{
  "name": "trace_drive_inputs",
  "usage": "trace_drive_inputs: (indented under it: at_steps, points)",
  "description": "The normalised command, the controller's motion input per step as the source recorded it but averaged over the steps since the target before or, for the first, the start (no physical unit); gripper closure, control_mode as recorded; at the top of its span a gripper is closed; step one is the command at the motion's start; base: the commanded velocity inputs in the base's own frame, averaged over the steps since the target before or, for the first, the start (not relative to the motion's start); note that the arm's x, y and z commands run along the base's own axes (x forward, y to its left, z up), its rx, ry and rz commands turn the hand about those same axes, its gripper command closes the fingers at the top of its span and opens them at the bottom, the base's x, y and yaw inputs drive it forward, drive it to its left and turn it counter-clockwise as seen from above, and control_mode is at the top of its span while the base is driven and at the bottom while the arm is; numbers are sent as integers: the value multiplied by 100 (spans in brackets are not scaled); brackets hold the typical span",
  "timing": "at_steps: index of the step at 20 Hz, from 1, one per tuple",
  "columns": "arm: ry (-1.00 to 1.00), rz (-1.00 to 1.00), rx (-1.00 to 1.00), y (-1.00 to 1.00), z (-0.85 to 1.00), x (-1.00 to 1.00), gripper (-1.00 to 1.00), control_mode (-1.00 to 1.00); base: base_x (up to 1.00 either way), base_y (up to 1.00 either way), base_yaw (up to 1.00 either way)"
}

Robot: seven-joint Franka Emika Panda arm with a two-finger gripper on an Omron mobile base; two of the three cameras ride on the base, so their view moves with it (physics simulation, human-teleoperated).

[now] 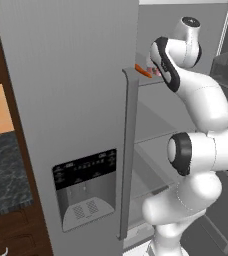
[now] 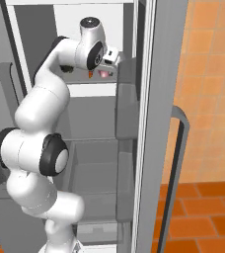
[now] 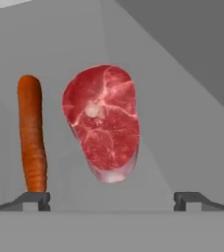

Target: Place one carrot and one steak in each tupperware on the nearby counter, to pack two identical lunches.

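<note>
1. The gripper point(image 3: 112, 202) is seen with its jaws spread wide, nothing pinched between them.
2. A pink-red steak point(image 3: 102, 122) is seen lying on the grey fridge shelf point(image 3: 182, 133), ahead of the gap between the jaws.
3. A carrot point(image 3: 32, 133) is seen beside the steak, in line with the left fingertip point(image 3: 33, 199).

In the hand view, a slim bright-orange carrot point(image 3: 32, 134) lies lengthwise at about nine o'clock. Just beside it, not touching, a rounded pink-red steak point(image 3: 103, 123) with pale marbling lies flat at centre on the same grey surface.
</note>
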Motion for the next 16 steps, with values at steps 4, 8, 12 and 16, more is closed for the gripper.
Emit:
trace_drive_inputs:
  at_steps: [4, 8, 12, 16]
  points:
    - [0, 14, 0, 0, -30, 62, -100, -100, 0, 0, 0]
    - [0, 17, -1, 0, -24, 49, -100, -100, 0, 0, 0]
    - [0, 8, -2, 0, -11, 19, -100, -100, 0, 0, 0]
    - [0, 0, 0, 0, -16, 0, -100, -100, 0, 0, 0]
